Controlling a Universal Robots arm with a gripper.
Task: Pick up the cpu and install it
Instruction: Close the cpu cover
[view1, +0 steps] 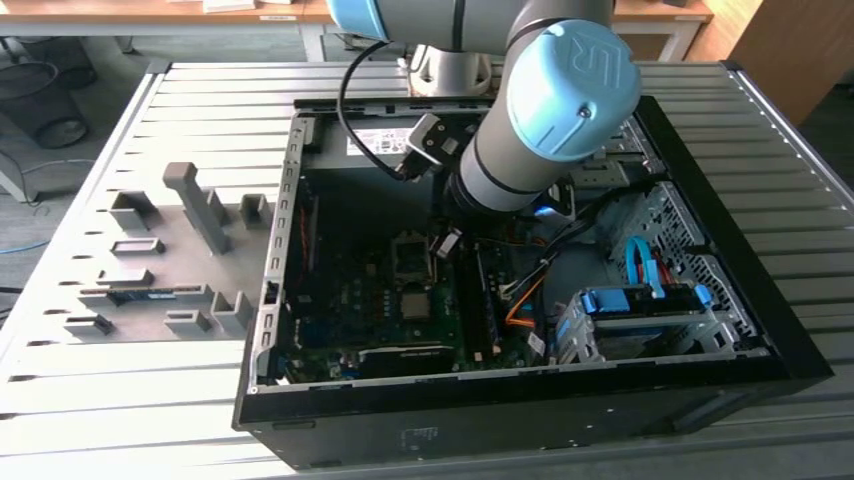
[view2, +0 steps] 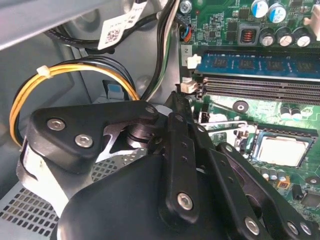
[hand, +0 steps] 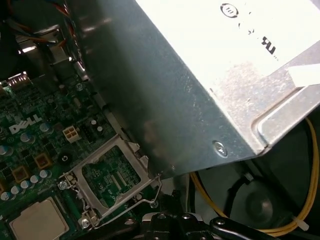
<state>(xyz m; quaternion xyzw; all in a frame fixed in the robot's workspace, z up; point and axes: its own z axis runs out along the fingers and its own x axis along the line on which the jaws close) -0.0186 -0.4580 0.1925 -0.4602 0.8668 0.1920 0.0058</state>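
Note:
The cpu (view1: 418, 306) is a small silver square lying flat in its socket on the green motherboard (view1: 360, 310) inside the open computer case (view1: 534, 400). In both wrist views the cpu (view2: 282, 150) (hand: 37, 223) rests in the socket, with the hinged metal socket frame (hand: 112, 172) swung open beside it. My gripper (view1: 447, 243) hangs inside the case above the board, a short way from the cpu on the power-supply side. Its black linkage (view2: 175, 165) crowds the second wrist view, with the tip (view2: 179, 100) near the end of the memory slots. Nothing shows in it.
The grey power-supply box (hand: 200, 75) is close beside the gripper. Memory slots (view2: 260, 80) run next to the socket, and yellow and black cables (view2: 75, 75) loop nearby. A blue-fronted drive cage (view1: 641, 310) stands at the exterior view's right, a grey fixture tray (view1: 160, 260) at its left.

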